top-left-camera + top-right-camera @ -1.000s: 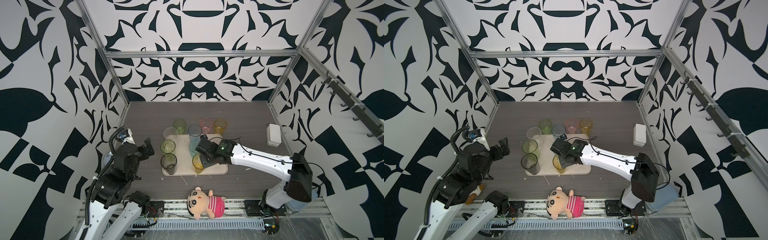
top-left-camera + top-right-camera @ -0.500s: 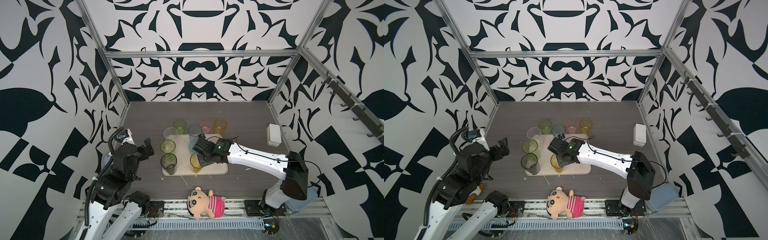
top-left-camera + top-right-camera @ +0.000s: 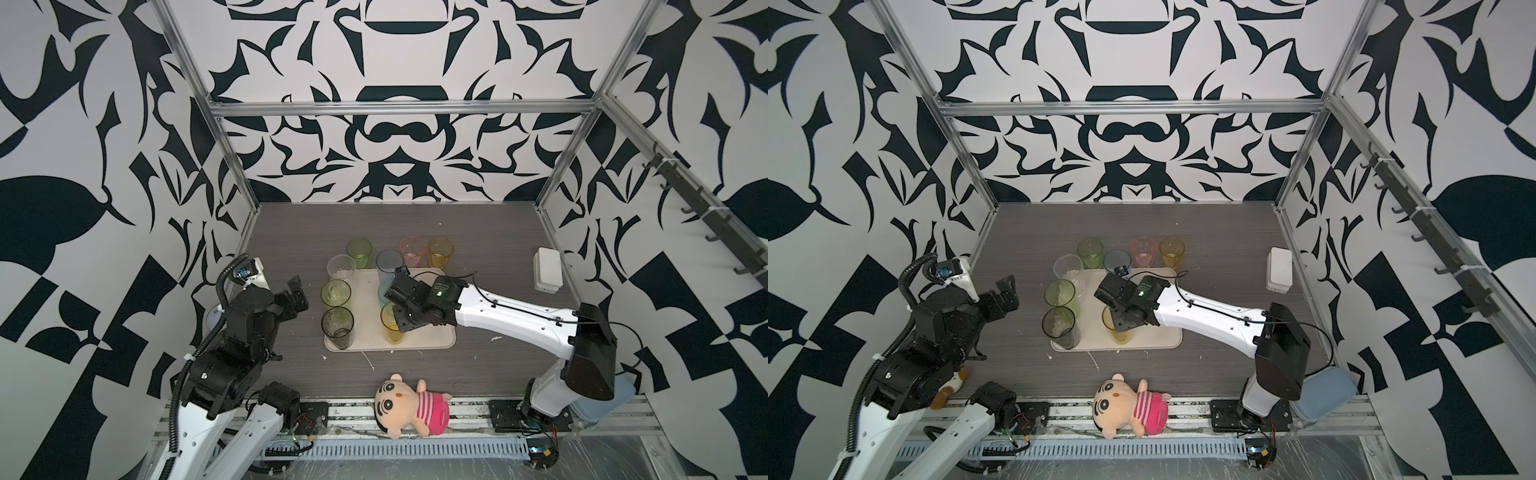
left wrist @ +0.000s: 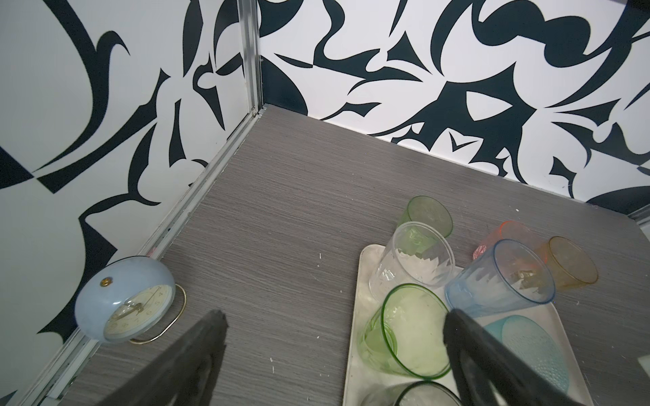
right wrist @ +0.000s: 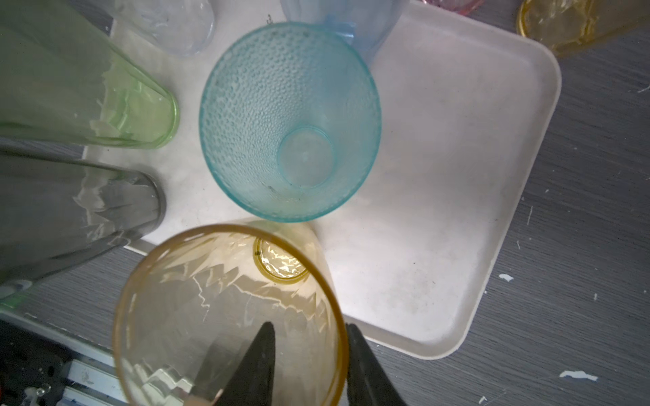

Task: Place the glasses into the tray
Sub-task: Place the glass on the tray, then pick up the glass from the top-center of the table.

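Right pincer [image 5: 309, 327], parted, straddles rim of the yellow glass [image 5: 211, 298] — upright in the tray [image 5: 457, 211]; left pincer [image 4: 334, 314] spread.

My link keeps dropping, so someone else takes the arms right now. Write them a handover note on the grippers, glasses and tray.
Left gripper: open, empty, over the table beside the tray.
Right gripper: open, jaws astride the tall yellow glass rim, not clamping it; it stands in the tray.
Done: six glasses in the tray: clear, tall green, grey, blue, teal, tall yellow.
To do: short green, pink, short yellow, on the table behind the tray.
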Motion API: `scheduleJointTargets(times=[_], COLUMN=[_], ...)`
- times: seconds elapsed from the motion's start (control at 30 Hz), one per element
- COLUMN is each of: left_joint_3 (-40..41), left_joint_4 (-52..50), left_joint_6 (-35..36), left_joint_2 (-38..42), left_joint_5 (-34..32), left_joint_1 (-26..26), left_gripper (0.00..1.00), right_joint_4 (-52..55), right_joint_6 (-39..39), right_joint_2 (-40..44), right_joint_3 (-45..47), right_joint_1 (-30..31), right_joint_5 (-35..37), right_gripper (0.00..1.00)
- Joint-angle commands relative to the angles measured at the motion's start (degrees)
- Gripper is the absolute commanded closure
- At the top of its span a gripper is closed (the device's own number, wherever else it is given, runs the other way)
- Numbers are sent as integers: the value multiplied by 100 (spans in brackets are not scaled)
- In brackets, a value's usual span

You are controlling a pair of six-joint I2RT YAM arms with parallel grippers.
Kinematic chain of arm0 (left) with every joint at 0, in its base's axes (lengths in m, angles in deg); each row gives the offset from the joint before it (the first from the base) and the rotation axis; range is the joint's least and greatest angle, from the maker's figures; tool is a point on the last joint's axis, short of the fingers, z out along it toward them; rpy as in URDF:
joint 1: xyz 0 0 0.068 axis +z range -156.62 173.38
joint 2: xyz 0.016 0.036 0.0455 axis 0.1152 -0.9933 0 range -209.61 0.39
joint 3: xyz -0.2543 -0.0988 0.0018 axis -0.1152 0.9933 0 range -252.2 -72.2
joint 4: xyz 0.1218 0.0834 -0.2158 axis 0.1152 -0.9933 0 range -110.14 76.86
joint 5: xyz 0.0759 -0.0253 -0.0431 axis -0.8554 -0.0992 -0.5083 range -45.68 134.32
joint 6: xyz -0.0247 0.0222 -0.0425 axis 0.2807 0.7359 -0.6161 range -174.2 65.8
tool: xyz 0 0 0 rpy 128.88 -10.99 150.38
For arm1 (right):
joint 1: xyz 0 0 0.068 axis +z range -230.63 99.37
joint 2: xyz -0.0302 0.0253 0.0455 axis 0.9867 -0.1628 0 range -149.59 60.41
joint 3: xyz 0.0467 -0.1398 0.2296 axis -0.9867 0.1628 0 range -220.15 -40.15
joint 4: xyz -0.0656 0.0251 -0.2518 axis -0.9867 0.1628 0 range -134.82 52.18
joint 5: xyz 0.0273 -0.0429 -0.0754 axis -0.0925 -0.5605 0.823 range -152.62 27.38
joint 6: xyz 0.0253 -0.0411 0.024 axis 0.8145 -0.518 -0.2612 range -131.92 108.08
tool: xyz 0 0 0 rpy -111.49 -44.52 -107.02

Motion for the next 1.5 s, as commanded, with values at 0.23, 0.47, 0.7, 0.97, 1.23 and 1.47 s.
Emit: scheduleJointTargets(times=[0.23,0.47,0.7,0.97,1.23,1.47], left_joint_3=[83,79,88,96,103,138], left_joint_4=[32,37,38,63,69,93], left_joint_6=[-71,-80,-96,-80,-62,-71], left_joint_2=[99,194,290,482,495,473], left_joint_5=[-99,-78,-12,1,4,-30], left_joint_1=[-18,-16,-20,-16,-21,-21], left_gripper=[0,0,1,1,0,1], right_joint_4=[437,477,263,195,206,378], right_joint_6=[-367,-771,-1079,-1412,-1889,-2276], right_joint_2=[671,731,510,-4,-869,-2028], right_joint_3=[-793,-1271,-1766,-2509,-3584,-4941], right_joint_1=[27,-167,-643,-1118,-1457,-1720], right_joint_5=[348,642,579,508,413,147], right_gripper=[58,60,63,64,65,66])
